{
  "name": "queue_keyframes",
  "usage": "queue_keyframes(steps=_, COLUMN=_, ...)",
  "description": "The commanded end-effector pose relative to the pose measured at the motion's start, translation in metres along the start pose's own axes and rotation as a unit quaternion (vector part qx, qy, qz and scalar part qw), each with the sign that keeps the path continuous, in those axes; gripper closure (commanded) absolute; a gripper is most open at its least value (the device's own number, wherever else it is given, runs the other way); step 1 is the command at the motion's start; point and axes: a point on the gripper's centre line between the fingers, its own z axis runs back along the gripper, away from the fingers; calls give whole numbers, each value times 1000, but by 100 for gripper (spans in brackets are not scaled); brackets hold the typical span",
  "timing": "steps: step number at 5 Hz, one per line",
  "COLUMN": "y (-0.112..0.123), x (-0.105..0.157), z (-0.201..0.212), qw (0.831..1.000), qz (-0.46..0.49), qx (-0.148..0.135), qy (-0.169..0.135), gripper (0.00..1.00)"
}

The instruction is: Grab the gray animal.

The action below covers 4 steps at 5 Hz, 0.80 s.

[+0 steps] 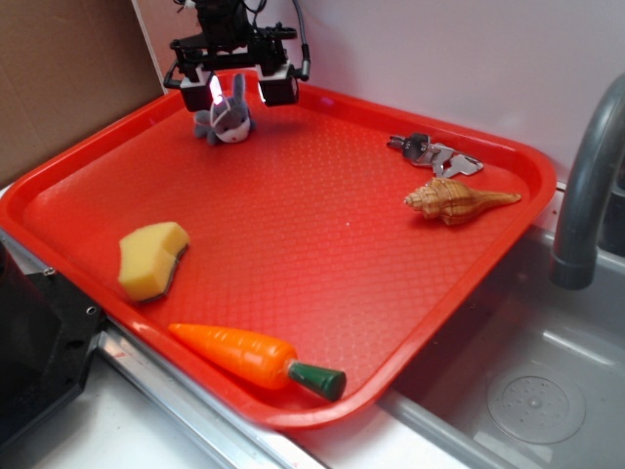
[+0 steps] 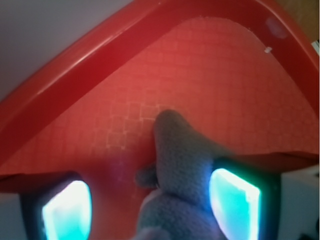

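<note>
The gripper (image 1: 237, 90), fingers spread, straddles the gray animal (image 1: 226, 121) at the red tray's (image 1: 293, 234) eleven o'clock corner, one pad (image 2: 234, 202) touching it.

One gray animal (image 1: 226, 119), sponge (image 1: 151, 259), carrot (image 1: 256, 358), seashell (image 1: 455, 200); perhaps two keys (image 1: 435, 152).

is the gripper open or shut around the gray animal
Open. In the wrist view the fingers stand wide apart, the gripper straddling the gray animal, which touches only one pad.
</note>
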Motion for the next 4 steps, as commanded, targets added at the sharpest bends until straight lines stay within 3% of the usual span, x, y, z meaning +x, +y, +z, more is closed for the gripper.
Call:
queue_keyframes(steps=1, y=5, x=-3, z=-18, qw=1000, qz=-15, qx=22, qy=-1, gripper=0)
queue_keyframes(steps=2, y=8, x=-3, z=-19, qw=999, qz=-37, qx=37, qy=-12, gripper=29)
queue_keyframes(steps=3, y=9, x=-3, z=-16, qw=999, qz=-31, qx=36, qy=-18, gripper=100)
queue_keyframes(steps=4, y=11, x=-2, z=-10, qw=999, qz=-30, qx=31, qy=-24, gripper=100)
